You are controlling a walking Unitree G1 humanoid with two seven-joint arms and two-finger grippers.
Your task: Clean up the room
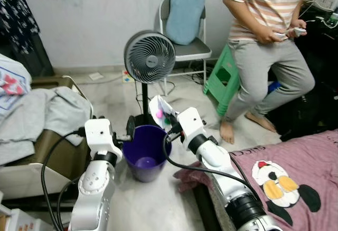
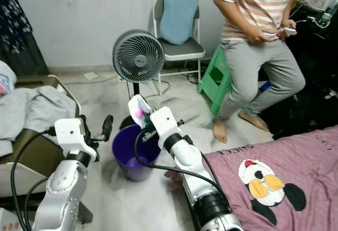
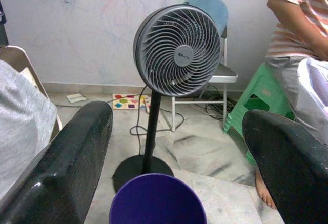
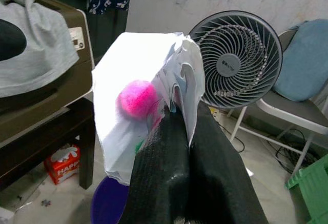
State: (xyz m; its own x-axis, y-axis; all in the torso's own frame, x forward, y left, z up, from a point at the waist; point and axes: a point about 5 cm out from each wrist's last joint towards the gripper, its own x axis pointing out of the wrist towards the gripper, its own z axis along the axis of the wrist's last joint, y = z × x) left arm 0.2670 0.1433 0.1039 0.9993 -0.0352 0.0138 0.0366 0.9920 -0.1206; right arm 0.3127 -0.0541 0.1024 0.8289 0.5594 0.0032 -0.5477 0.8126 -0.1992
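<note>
A purple bin [image 1: 138, 145] stands on the floor in front of me. My right gripper [image 4: 179, 115] is shut on a crumpled white paper [image 1: 159, 109] with a pink pompom [image 4: 137, 99] stuck to it. It holds the paper over the bin's far rim. My left gripper [image 1: 127, 129] hovers at the bin's left edge, open, with nothing between its fingers [image 3: 77, 157]. In the left wrist view the bin [image 3: 156, 201] lies just below and ahead of the fingers.
A grey pedestal fan [image 1: 149, 57] stands right behind the bin. Behind it are a folding chair [image 1: 186, 27] and a green stool [image 1: 224, 77], where a person [image 1: 264, 46] sits. A pink blanket [image 1: 301, 162] lies on the right. Grey clothes [image 1: 39, 116] are piled at left.
</note>
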